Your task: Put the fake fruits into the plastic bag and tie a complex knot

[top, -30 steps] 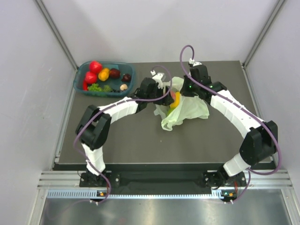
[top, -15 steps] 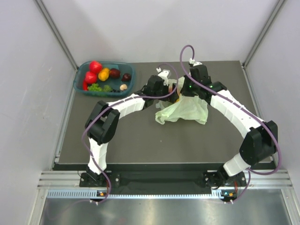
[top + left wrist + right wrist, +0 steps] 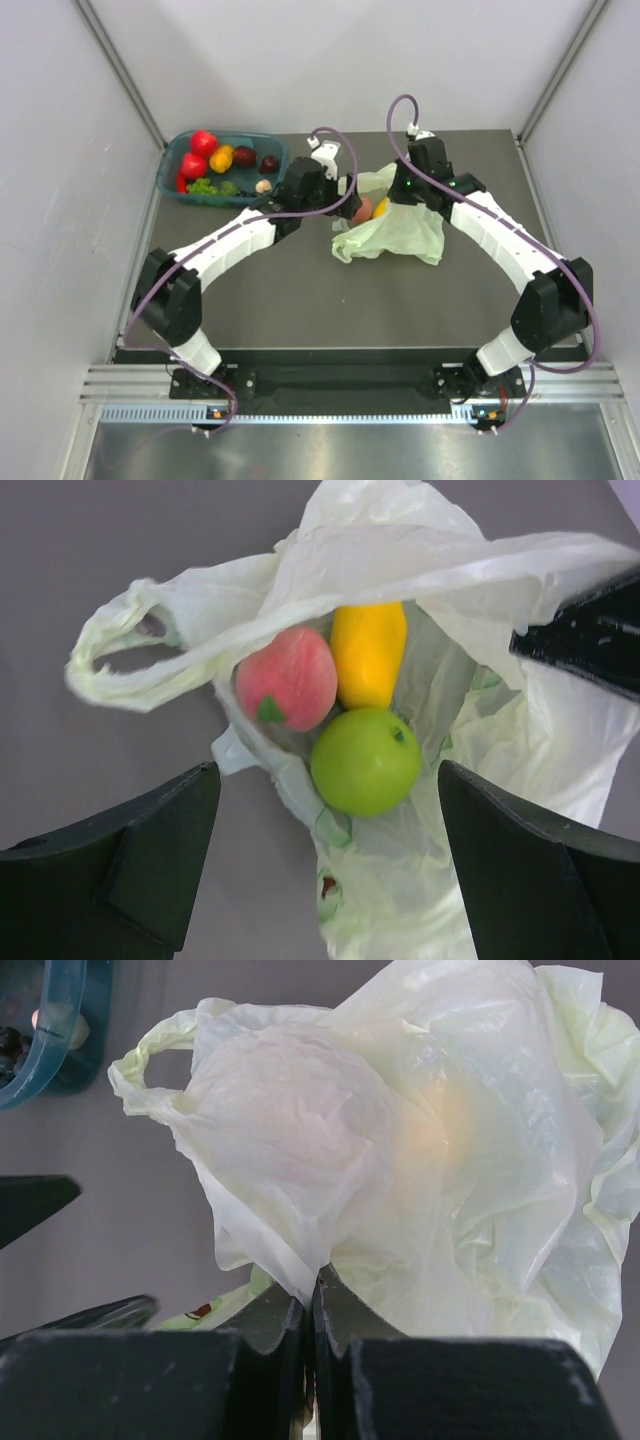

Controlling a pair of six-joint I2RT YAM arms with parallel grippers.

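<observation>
The pale-green plastic bag (image 3: 398, 235) lies on the dark table, its mouth facing left. Inside the mouth sit three fake fruits: a pink peach (image 3: 286, 678), a yellow fruit (image 3: 368, 652) and a green apple (image 3: 365, 760). My left gripper (image 3: 343, 188) hovers just left of the mouth, open and empty, its jaws either side of the apple in the left wrist view. My right gripper (image 3: 312, 1295) is shut on a pinch of the bag (image 3: 400, 1140) at its top edge. One loop handle (image 3: 110, 650) lies slack on the table. No knot shows.
A teal basket (image 3: 281, 160) stands at the back left with several more fruits: red (image 3: 204, 141), orange-yellow (image 3: 222, 157), dark purple (image 3: 245, 156) and green (image 3: 205, 186). Its corner (image 3: 55, 1020) shows in the right wrist view. Grey walls close in the table.
My left gripper has opened wider and drawn back to the left out of the bag's mouth. The bag lies almost as it did before. The right gripper has kept its hold.
</observation>
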